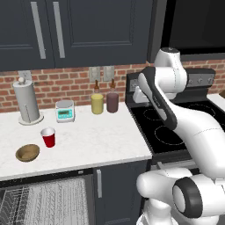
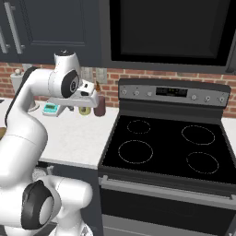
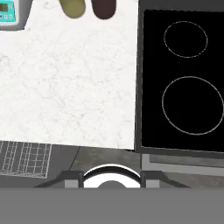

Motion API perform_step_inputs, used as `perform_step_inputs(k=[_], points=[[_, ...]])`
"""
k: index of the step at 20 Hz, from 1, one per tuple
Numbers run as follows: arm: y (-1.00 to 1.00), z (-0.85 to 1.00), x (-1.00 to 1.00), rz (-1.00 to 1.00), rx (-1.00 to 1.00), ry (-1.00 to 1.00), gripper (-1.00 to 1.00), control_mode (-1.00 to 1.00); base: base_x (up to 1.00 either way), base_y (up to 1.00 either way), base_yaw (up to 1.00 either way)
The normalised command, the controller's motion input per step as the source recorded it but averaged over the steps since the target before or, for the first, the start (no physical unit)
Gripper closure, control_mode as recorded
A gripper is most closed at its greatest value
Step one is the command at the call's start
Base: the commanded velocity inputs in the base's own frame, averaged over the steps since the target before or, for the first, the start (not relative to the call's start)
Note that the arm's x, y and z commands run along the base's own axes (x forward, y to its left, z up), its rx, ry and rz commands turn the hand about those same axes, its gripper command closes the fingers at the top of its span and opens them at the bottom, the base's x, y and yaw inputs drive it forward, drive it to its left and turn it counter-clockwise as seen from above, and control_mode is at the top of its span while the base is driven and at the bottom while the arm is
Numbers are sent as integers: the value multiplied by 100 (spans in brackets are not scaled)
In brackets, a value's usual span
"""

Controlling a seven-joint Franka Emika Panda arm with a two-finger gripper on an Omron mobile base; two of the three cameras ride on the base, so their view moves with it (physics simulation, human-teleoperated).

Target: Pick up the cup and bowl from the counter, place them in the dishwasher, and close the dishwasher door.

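Two task things wait at the left end of the counter (image 1: 88, 140): the bowl (image 1: 27, 153) at about eight o'clock in the left base view, and just beside it toward two o'clock, apart from it, the upright cup (image 1: 48, 137). Below them the dishwasher (image 1: 44, 200) stands open with its pale rack showing. The gripper (image 2: 94, 97) hangs high over the counter's right part near the stove (image 2: 170, 147), so both lie well off toward its nine o'clock, the cup nearer; I cannot tell how its jaws stand.
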Motion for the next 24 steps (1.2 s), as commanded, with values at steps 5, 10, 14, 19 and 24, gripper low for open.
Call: perform_step_inputs(k=[5,10,14,19,24], points=[[0,0,-5,0,0,0,-100,-100,0,0,0],[0,-4,-34,-1,0,0,-100,-100,0,0,0],[0,-17,-14,-4,0,6,-100,-100,0,0,0],[0,-20,-2,-1,0,11,-100,-100,0,0,0],[0,-13,-9,0,0,5,-100,-100,0,0,0]])
